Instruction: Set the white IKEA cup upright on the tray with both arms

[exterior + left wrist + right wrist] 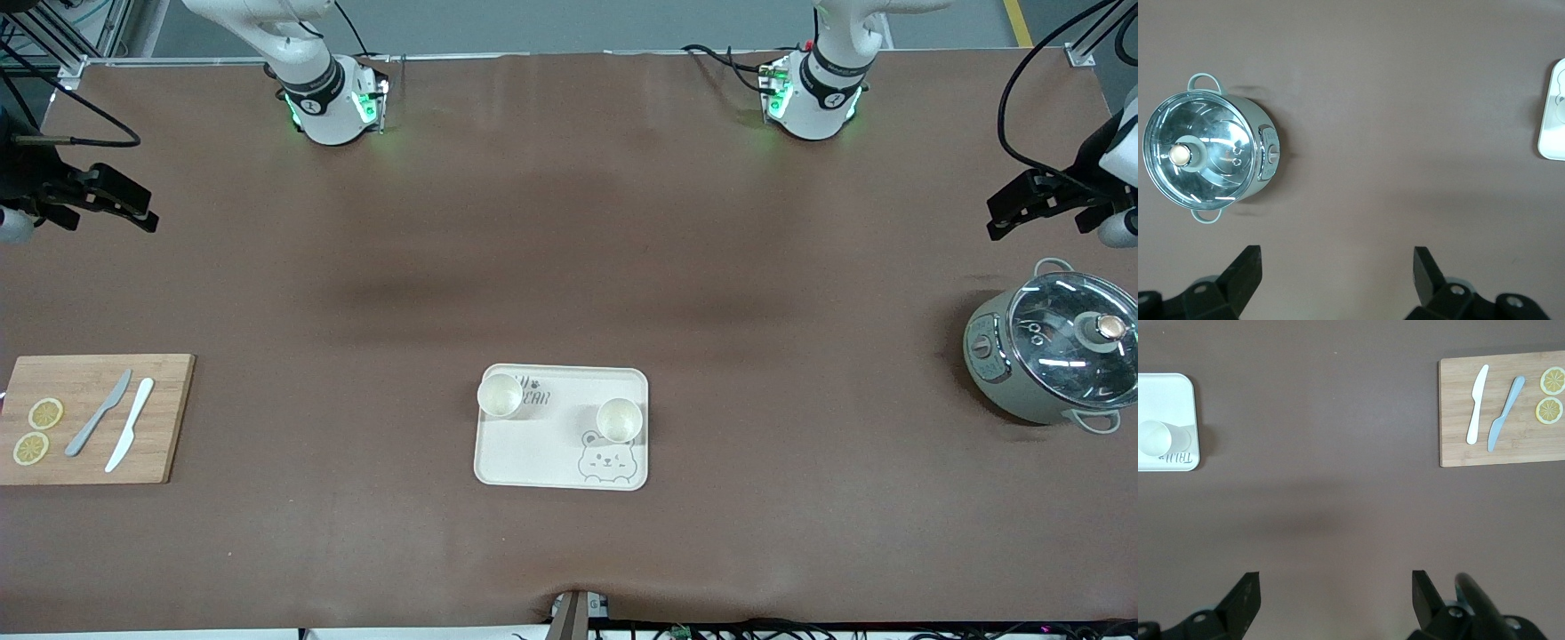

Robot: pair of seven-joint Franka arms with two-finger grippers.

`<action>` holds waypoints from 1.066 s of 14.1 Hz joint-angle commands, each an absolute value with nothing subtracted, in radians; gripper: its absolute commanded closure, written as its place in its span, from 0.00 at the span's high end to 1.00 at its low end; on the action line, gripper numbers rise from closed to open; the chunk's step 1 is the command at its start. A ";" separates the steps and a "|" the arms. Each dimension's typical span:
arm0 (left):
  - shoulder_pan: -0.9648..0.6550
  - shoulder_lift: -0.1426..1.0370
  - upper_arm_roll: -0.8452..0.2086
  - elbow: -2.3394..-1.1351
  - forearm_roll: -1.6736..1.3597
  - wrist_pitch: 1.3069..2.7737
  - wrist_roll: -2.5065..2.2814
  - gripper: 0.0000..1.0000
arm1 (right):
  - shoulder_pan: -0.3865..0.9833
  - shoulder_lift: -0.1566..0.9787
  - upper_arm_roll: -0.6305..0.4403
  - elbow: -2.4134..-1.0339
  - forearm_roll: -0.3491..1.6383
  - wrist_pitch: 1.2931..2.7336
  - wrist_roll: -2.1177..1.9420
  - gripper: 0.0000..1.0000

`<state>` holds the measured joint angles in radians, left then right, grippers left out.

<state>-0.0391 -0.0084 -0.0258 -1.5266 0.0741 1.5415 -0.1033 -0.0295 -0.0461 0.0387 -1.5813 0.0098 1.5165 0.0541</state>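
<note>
The cream tray [533, 453] with the bear drawing lies mid-table, toward the front camera. Two white cups stand upright on it, mouths up: one [500, 396] at the lettered corner toward the right arm's end, the other [619, 420] above the bear face. My left gripper [1003, 218] is open and empty, up over the left arm's end of the table above the pot. My right gripper [142, 212] is open and empty, up over the right arm's end. The right wrist view shows one cup [1158, 439] on the tray corner [1168, 393]. The left wrist view shows only the tray's edge [1548, 143].
A grey pot with a glass lid [1058, 356] stands at the left arm's end, also in the left wrist view [1208, 147]. A wooden cutting board [164, 418] with two knives and two lemon slices lies at the right arm's end, also in the right wrist view [1451, 447].
</note>
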 commanded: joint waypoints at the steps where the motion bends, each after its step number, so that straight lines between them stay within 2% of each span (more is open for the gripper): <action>1: -0.037 -0.014 -0.026 -1.528 0.051 1.532 -0.078 1.00 | -0.044 -0.037 0.051 -1.559 0.003 1.500 0.040 1.00; 15: -0.026 -0.005 -0.020 -1.517 0.041 1.539 -0.077 1.00 | -0.038 -0.038 0.052 -1.557 -0.009 1.505 0.037 1.00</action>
